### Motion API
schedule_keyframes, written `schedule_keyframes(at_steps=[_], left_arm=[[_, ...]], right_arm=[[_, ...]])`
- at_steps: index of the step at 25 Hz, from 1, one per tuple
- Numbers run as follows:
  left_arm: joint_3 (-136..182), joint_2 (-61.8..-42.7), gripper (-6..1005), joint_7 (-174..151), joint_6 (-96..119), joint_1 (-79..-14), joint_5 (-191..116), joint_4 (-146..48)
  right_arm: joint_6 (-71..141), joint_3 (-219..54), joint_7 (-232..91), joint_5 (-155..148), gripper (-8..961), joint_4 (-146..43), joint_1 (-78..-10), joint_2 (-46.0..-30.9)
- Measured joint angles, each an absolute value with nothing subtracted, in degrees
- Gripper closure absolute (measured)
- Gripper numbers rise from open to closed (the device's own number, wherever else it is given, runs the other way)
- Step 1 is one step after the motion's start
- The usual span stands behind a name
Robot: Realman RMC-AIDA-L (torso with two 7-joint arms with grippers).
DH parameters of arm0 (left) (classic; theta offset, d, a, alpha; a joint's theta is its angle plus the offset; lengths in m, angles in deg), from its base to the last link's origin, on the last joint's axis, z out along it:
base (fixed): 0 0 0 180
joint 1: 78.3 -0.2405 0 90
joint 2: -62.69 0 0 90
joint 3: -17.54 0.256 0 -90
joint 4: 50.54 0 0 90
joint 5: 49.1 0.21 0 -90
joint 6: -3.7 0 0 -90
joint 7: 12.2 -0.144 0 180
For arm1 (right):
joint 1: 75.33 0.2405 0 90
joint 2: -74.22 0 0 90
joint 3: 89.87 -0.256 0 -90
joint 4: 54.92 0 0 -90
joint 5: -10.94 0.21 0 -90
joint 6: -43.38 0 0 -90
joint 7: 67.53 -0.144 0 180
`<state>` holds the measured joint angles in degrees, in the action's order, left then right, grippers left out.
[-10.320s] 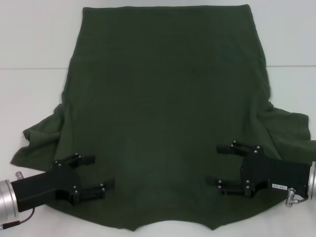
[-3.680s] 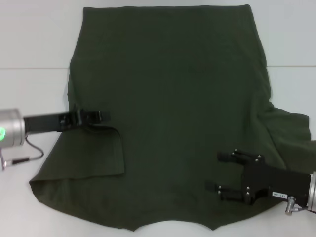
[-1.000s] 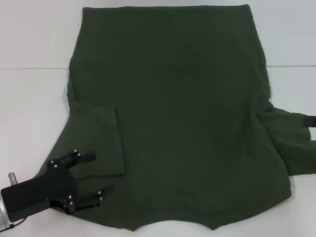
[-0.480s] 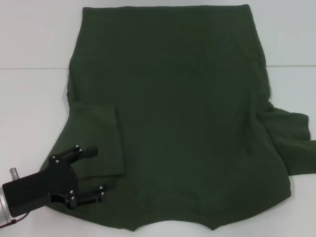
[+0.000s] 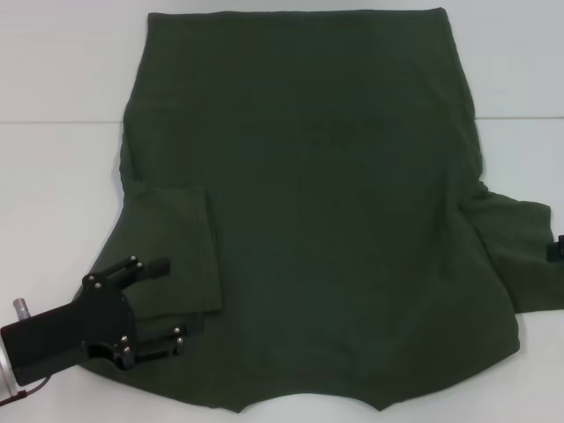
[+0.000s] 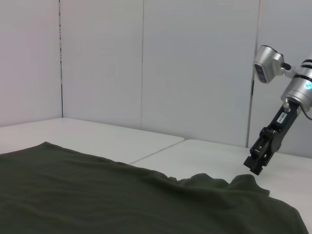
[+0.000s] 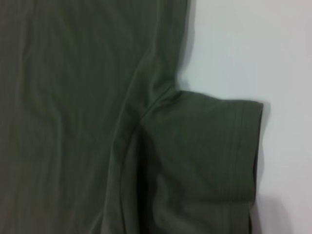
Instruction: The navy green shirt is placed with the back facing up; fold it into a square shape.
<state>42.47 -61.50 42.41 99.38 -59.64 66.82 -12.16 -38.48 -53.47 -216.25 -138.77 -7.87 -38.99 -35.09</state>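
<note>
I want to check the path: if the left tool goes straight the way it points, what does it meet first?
Probably the far right side of the shirt: the open left tool points across it, though its height above the cloth is unclear.

**White table, one shirt spread across it**

The white table [image 5: 62,79] carries the navy green shirt [image 5: 335,203], which lies flat, plain side up, covering most of the surface. Its left sleeve [image 5: 172,251] is folded inward onto the body; its right sleeve [image 5: 520,251] lies spread out on the bare tabletop. A seam line crosses the table beneath the cloth.
</note>
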Motion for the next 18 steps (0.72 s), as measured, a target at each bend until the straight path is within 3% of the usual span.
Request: schedule_keyframes(at_steps=[18], left_arm=[[42.5, -61.59, 92, 42.54, 98.52, -59.66, 66.82, -12.87]], right_arm=[[-32.02, -52.09, -214.72, -138.83, 74, -13.77, -37.51, -35.92]])
